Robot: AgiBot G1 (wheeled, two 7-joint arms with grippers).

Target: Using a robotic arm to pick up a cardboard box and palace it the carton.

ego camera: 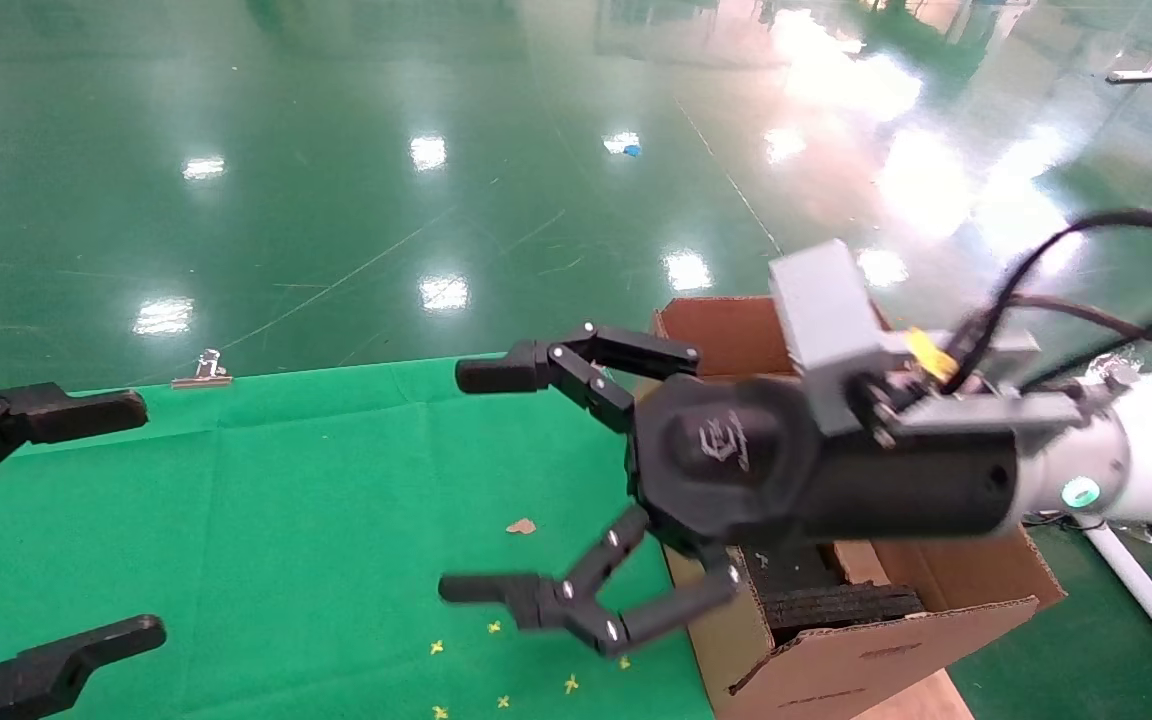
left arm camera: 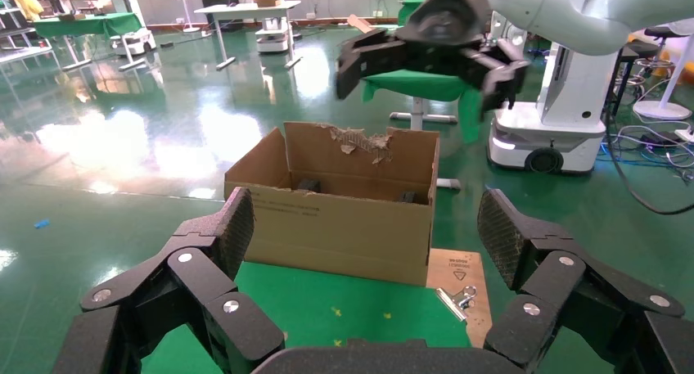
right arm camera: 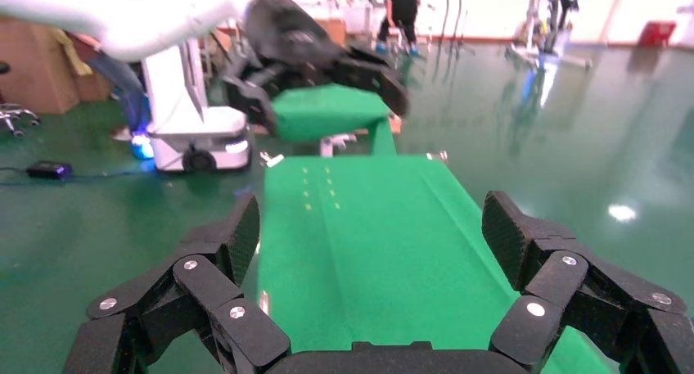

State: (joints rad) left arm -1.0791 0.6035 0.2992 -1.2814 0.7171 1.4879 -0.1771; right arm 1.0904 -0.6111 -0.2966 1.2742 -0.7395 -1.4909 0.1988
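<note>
Left gripper (ego camera: 46, 520) parked at near left over green cloth (ego camera: 316, 520), fingers spread, empty. Right gripper (ego camera: 536, 480) on the robotic arm (ego camera: 1136, 460) hovers beside the carton (ego camera: 876, 640) at right, wide open, holding nothing. Cardboard box visible.

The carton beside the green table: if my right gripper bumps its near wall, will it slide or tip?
The carton looks like light corrugated board sitting at the edge of the green table, so a bump would probably slide it. Its torn flap suggests soft walls that flex. The black foam blocks inside add little weight. The right gripper, open and empty, hovers beside it.
</note>
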